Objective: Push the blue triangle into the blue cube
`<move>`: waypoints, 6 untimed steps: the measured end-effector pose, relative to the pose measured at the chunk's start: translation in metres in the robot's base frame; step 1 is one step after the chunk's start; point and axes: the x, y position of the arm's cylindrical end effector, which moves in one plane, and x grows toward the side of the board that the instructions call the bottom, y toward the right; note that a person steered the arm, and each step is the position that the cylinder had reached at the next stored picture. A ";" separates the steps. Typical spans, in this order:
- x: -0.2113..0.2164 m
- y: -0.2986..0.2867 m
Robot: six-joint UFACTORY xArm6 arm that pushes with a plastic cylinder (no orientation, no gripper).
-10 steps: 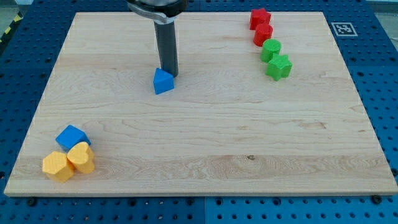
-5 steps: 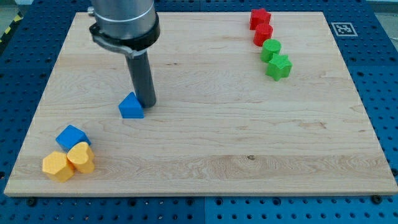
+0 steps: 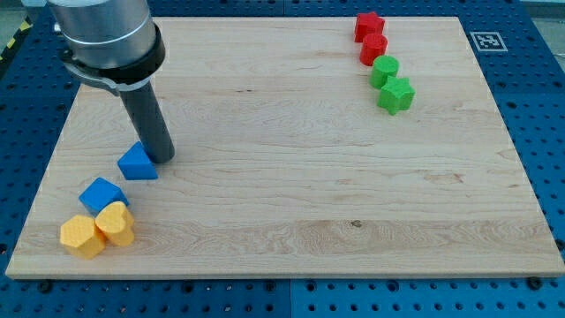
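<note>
The blue triangle [image 3: 138, 163] lies on the wooden board [image 3: 291, 177] at the view's left. My tip [image 3: 161, 158] touches its upper right side. The blue cube [image 3: 101, 194] sits a short way below and left of the triangle, with a small gap between them. The rod rises from the tip up to the arm's body at the view's top left.
A yellow heart block [image 3: 116, 223] and a yellow hexagon block [image 3: 80, 236] sit against the blue cube's lower side. At the view's top right stand a red star [image 3: 368, 25], a red block [image 3: 373, 48], a green block [image 3: 385, 71] and a green star [image 3: 396, 94].
My tip has pushed the blue triangle down and to the left, from the board's upper middle to just above the blue cube. The other blocks have not moved.
</note>
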 end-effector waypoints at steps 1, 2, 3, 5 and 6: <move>0.000 -0.020; 0.001 -0.030; 0.004 -0.030; 0.007 -0.026; -0.005 0.012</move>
